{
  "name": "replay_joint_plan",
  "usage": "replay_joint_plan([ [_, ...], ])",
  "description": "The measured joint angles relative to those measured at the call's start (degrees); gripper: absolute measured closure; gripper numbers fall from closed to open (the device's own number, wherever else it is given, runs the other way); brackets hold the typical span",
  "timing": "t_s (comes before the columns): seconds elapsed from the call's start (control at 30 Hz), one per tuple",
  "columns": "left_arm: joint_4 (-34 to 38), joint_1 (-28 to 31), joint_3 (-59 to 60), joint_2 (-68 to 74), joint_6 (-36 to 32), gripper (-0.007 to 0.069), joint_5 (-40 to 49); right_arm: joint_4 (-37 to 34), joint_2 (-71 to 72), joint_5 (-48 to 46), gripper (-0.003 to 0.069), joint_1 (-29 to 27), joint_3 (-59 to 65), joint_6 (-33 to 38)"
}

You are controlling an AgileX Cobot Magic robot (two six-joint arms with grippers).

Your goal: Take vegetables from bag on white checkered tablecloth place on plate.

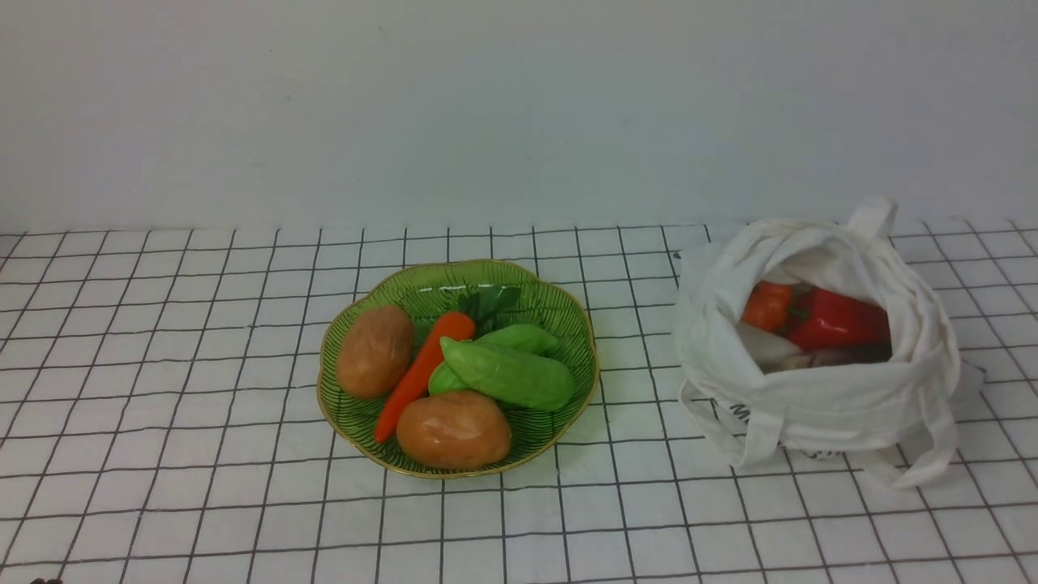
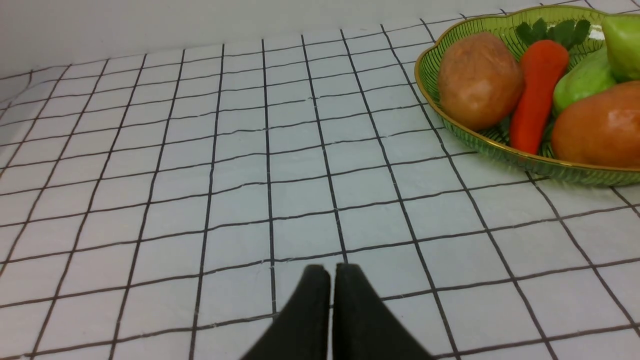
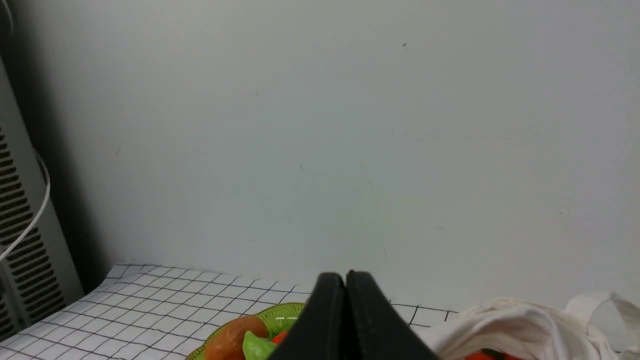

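Observation:
The green leaf-shaped plate [image 1: 568,312] sits mid-table on the white checkered tablecloth [image 1: 162,365]. It holds two brown potatoes [image 1: 375,350], an orange carrot [image 1: 422,373] and two green gourds [image 1: 511,373]. To its right the white bag [image 1: 811,405] lies open, showing a red bell pepper [image 1: 839,320] and a small orange vegetable [image 1: 766,304]. Neither gripper shows in the front view. My left gripper [image 2: 332,270] is shut and empty over bare cloth, apart from the plate [image 2: 500,150]. My right gripper [image 3: 345,277] is shut and empty, raised short of the bag [image 3: 520,320] and plate [image 3: 280,312].
A plain pale wall [image 1: 519,105] rises behind the table's far edge. A grey slatted unit [image 3: 20,225] with a white cable stands off the table's side in the right wrist view.

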State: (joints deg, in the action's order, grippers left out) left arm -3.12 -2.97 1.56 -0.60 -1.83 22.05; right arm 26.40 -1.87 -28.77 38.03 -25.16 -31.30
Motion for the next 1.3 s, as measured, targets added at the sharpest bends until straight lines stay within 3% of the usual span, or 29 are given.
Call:
replay_joint_plan([
  [0.17,0.0,0.0,0.0,0.0,0.0,0.0633,0.0,-4.8,0.0,-0.1,0.0671,0.0,0.0,3.7],
  [0.23,0.0,0.0,0.0,0.0,0.0,0.0633,0.0,-11.2,0.0,-0.1,0.0671,0.0,0.0,12.0],
  [0.27,0.0,0.0,0.0,0.0,0.0,0.0633,0.0,-11.7,0.0,-0.1,0.0671,0.0,0.0,12.0],
  [0.3,0.0,0.0,0.0,0.0,0.0,0.0633,0.0,-15.7,0.0,-0.1,0.0671,0.0,0.0,17.8],
  [0.37,0.0,0.0,0.0,0.0,0.0,0.0633,0.0,-18.6,0.0,-0.1,0.0671,0.0,0.0,21.6],
  [0.67,0.0,0.0,0.0,0.0,0.0,0.0633,0.0,-20.3,0.1,-0.5,0.0671,-0.3,0.0,23.8],
  [0.8,0.0,0.0,0.0,0.0,0.0,0.0633,0.0,-20.3,0.7,-0.4,0.0671,-9.4,2.8,23.8],
  [0.93,0.0,0.0,0.0,0.0,0.0,0.0633,0.0,-20.1,1.0,-0.3,0.0671,-23.5,10.5,23.9],
  [1.07,0.0,0.0,0.0,0.0,0.0,0.0633,0.0,-19.6,2.4,0.6,0.0671,-33.2,19.4,23.9],
  [1.13,0.0,0.0,0.0,0.0,0.0,0.0633,0.0,-19.7,2.4,1.4,0.0671,-36.8,25.0,23.9],
  [1.3,0.0,0.0,0.0,0.0,0.0,0.0633,0.0,-20.0,2.6,5.7,0.0671,-38.7,26.2,23.9],
])
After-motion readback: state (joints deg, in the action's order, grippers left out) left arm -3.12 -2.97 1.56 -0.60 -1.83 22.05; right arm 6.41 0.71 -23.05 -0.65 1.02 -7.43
